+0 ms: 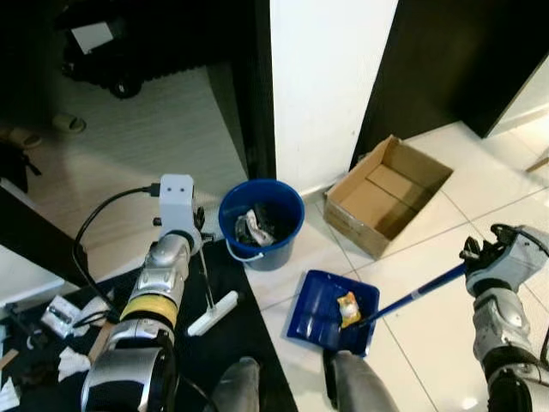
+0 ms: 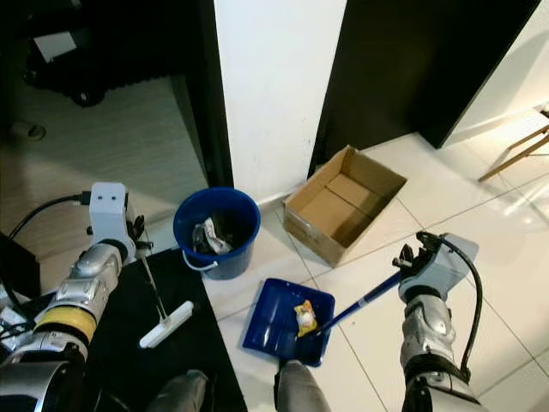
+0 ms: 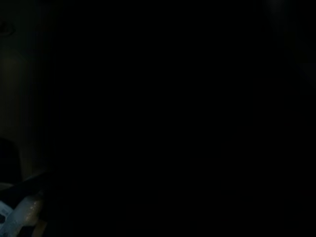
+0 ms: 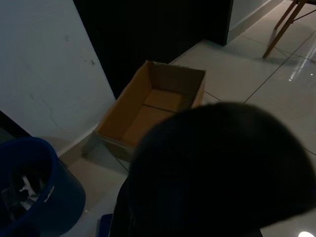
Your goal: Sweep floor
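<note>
One blue dustpan (image 1: 330,311) lies on the floor (image 1: 429,257) and holds one yellow scrap (image 1: 347,308). The right hand (image 1: 482,253) is clamped on its blue handle (image 1: 412,296). The left hand (image 1: 196,232) grips one thin broom (image 1: 212,313) beside one blue bucket (image 1: 261,221) and one cardboard box (image 1: 388,193).

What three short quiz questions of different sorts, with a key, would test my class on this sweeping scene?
1. True or false: the blue dustpan holds a yellow scrap.
2. Which gripper holds the dustpan's long blue handle? A left, B right.
3. Fill in: the open cardboard box lies on the white tiles beside the blue ____.

Key
1. True.
2. B: the right gripper; the left gripper holds the small broom.
3. Bucket, which has crumpled rubbish inside.
</note>
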### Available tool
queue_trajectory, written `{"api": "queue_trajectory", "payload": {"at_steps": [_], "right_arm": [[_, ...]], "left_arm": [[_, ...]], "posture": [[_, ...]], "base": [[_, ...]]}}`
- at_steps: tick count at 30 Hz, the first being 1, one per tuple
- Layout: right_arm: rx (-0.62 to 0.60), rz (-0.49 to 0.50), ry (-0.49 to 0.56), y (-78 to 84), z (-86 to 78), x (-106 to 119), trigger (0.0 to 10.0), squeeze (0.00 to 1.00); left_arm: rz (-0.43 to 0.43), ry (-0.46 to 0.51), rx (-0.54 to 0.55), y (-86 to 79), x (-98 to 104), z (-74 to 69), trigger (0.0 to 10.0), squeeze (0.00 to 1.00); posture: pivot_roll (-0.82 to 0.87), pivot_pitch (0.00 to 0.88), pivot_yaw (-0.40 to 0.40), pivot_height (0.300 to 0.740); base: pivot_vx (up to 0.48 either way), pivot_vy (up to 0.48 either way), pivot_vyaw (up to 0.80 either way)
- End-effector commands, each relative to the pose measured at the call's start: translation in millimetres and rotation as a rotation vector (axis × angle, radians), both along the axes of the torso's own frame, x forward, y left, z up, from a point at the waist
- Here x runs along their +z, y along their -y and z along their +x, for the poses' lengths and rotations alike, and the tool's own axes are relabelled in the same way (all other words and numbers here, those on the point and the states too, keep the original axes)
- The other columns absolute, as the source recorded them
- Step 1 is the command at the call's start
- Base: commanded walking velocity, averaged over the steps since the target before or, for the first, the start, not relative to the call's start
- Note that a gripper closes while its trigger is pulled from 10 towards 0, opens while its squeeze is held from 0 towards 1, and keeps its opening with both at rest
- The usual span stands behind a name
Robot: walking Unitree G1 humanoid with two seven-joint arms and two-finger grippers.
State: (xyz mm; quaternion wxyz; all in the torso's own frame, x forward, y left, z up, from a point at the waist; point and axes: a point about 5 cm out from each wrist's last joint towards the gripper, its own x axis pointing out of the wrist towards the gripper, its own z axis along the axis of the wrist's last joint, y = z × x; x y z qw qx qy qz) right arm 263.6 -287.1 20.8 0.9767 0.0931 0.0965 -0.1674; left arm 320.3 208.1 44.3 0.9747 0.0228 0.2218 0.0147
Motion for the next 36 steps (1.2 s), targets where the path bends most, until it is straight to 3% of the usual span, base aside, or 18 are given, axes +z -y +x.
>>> {"api": "queue_trajectory", "payload": {"at_steps": [1, 22, 26, 31, 36], "right_arm": [[0.003, 0.011, -0.015, -3.7, -1.0, -4.0, 0.0, 0.00], [0.000, -0.002, 0.010, 1.0, 4.0, 3.5, 0.0, 0.00], [0.001, -0.003, 0.014, 1.0, 5.5, 4.9, 0.0, 0.00], [0.000, -0.003, 0.017, 1.2, 6.3, 5.7, 0.0, 0.00], [-0.002, -0.003, 0.021, 1.5, 6.7, 6.5, 0.0, 0.00]], "left_arm": [[-0.063, -0.079, -0.002, 8.9, -16.5, -9.1, 10.0, 0.00], [-0.062, -0.095, 0.015, 10.5, -17.5, -8.3, 10.0, 0.00], [-0.055, -0.099, 0.016, 10.9, -17.3, -7.3, 10.0, 0.00], [-0.048, -0.067, 0.034, 11.5, -12.6, -3.8, 10.0, 0.00], [-0.003, -0.004, 0.074, 2.3, 1.2, 4.9, 10.0, 0.00]], "posture": [[0.01, 0.058, -0.025, 0.740], [0.00, 0.045, -0.024, 0.740], [0.00, 0.047, -0.025, 0.740], [0.00, 0.053, -0.026, 0.740], [0.00, 0.054, -0.027, 0.740]], "base": [[0.000, 0.000, 0.00], [0.000, 0.000, 0.00], [0.000, -0.480, 0.00], [0.000, -0.480, 0.00], [0.000, 0.000, 0.00]]}}
